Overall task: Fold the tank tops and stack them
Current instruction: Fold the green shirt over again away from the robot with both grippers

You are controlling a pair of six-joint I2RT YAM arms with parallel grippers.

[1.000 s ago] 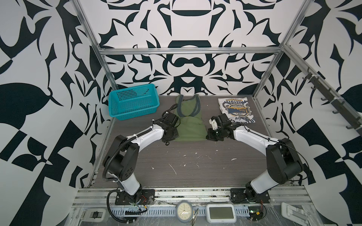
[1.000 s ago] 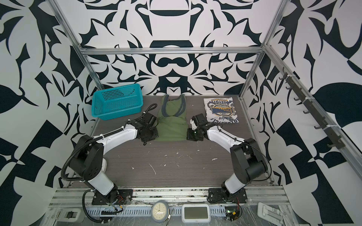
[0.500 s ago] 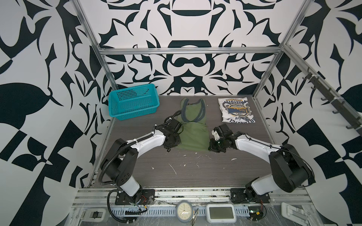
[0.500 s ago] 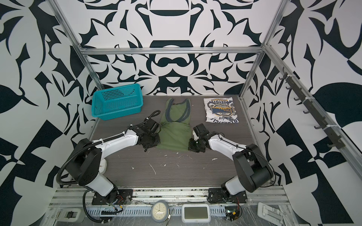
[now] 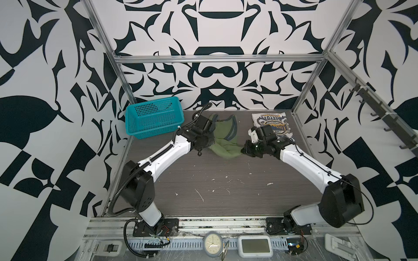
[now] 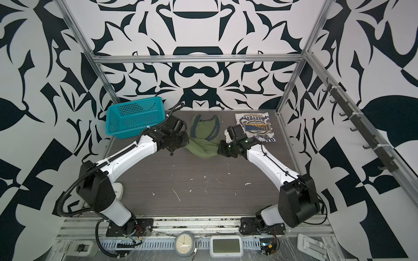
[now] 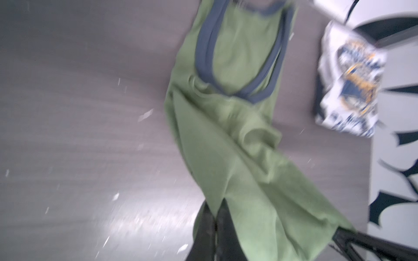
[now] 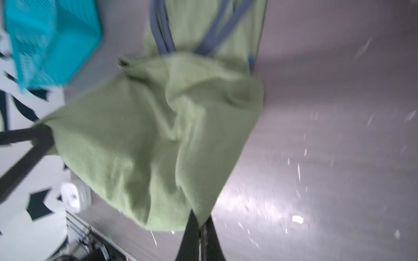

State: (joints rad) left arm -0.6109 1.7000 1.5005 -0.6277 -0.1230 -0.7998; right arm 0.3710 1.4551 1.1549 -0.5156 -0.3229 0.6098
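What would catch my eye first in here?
The left gripper and right gripper, each shut on a corner of the olive green tank top, hold it sagging between them over the far half of the table. A folded white tank top lies at far right, a teal basket at far left.

Black-and-white patterned walls (image 5: pixel 45 67) enclose a dark grey wood-grain tabletop (image 5: pixel 214 192) flecked with white scuffs; aluminium frame rails (image 5: pixel 217 59) edge it, a hook rail (image 6: pixel 362 127) alongside

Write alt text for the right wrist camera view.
The right gripper pinches one corner of the olive green tank top, the left gripper another, so the cloth sags between them over the grey table. A teal basket sits beyond; image blurred.
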